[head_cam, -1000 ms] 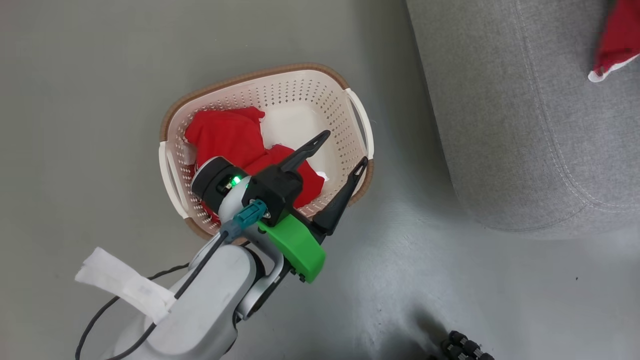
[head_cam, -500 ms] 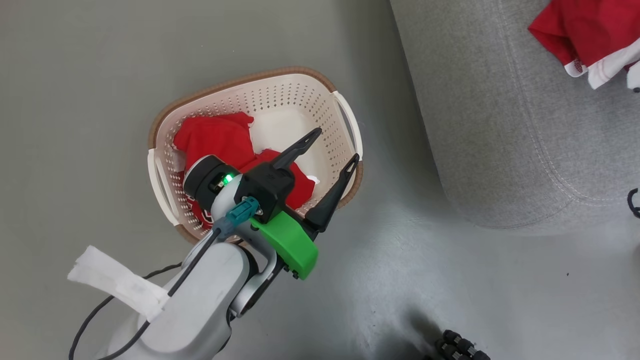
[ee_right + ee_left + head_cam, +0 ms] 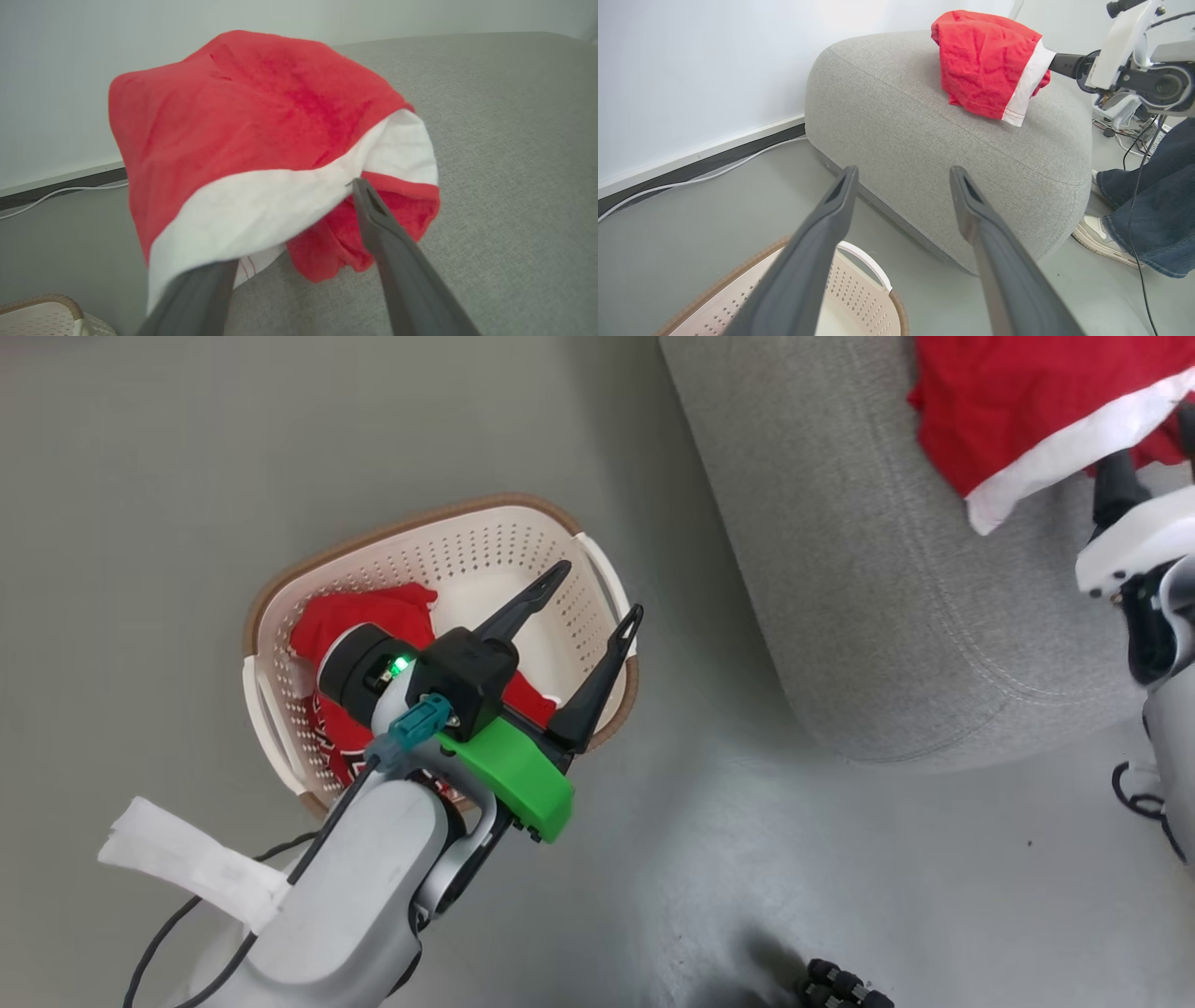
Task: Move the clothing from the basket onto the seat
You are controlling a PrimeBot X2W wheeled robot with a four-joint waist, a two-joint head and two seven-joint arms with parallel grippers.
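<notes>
Sofa [image 3: 840,569] standing beside basket [image 3: 485,537] on floor [image 3: 187,476], white-hemmed red garment [image 3: 990,401] lying on sofa, red jersey [image 3: 359,616] lying in basket, left gripper [image 3: 597,588] hovering above basket, fingers apart, right gripper [image 3: 303,186] sitting fingers apart under garment's hem.

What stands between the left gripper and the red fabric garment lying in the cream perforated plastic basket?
Nothing visible does. The left gripper hangs open above the cream perforated plastic basket, whose top is uncovered; the red fabric garment lies bare inside it.
</notes>
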